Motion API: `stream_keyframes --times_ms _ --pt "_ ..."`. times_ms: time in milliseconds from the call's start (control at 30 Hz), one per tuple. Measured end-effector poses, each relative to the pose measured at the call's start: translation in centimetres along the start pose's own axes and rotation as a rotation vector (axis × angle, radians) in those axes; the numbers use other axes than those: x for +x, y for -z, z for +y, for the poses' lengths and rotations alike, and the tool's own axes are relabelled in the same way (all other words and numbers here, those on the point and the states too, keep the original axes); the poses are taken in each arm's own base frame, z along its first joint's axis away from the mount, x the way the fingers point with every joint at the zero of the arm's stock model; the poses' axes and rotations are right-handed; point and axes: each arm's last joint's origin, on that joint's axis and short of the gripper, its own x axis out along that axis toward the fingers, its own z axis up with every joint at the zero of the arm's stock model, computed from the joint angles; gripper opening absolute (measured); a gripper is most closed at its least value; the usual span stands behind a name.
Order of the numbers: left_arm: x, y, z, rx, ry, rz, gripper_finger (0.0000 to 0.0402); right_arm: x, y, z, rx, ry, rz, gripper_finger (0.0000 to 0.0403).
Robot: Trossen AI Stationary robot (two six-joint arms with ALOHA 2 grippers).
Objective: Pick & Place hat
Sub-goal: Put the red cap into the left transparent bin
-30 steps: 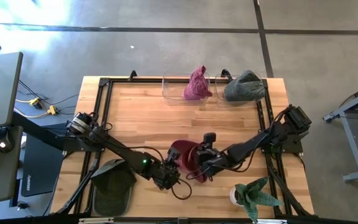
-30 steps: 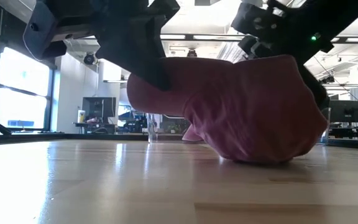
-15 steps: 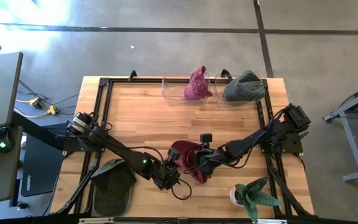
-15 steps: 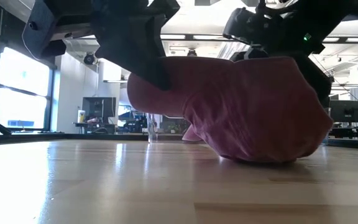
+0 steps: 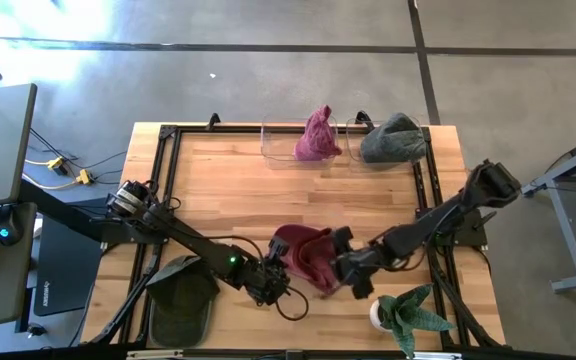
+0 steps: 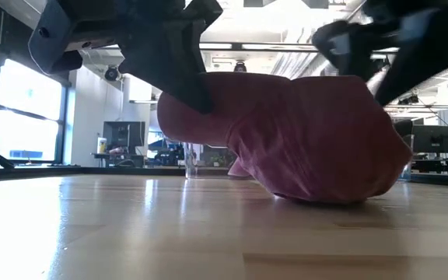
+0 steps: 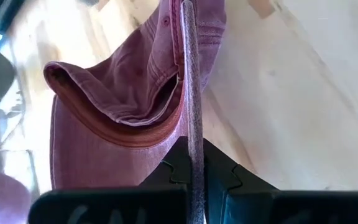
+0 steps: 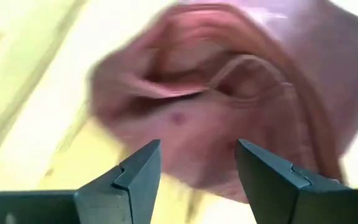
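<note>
Maroon hat pinched by one pincer, the other spread beside it.

High view: the maroon hat (image 5: 303, 256) lies on the table (image 5: 228, 190), between left gripper (image 5: 274, 272) and right gripper (image 5: 346, 268). Left wrist view: fingers clamped on the hat's edge (image 7: 190, 93). Right wrist view: fingers (image 8: 135, 171) parted, holding nothing, hat just ahead.

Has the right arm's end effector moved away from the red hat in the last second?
Yes. The right end effector has opened and backed off the red hat, toward the potted plant at the table's near right corner.
</note>
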Motion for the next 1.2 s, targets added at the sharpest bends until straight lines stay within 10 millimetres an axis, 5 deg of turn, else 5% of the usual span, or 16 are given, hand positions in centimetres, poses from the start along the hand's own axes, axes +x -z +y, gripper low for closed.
stream_keyframes --times_ms 267,500,733,933,1200 --pt "-0.8 0.3 0.5 -0.040 -0.021 0.020 0.0002 2.6 3.8 2.2 -0.109 -0.038 -0.039 0.0204" --pt "-0.5 0.6 0.9 -0.067 -0.030 0.044 0.0001 4.5 7.4 1.7 -0.160 0.063 -0.187 0.0261" --pt "0.2 2.8 1.7 -0.177 -0.039 0.028 0.0000 4.9 8.7 1.1 -0.238 0.166 -0.267 0.0276" --pt "-1.0 5.3 2.4 -0.282 -0.021 -0.128 0.0000 5.9 9.0 1.0 -0.300 0.284 -0.232 0.0258" --pt "-1.4 6.1 2.5 -0.324 -0.021 -0.197 0.0000 6.7 8.4 -0.4 -0.206 0.324 -0.297 0.0209"
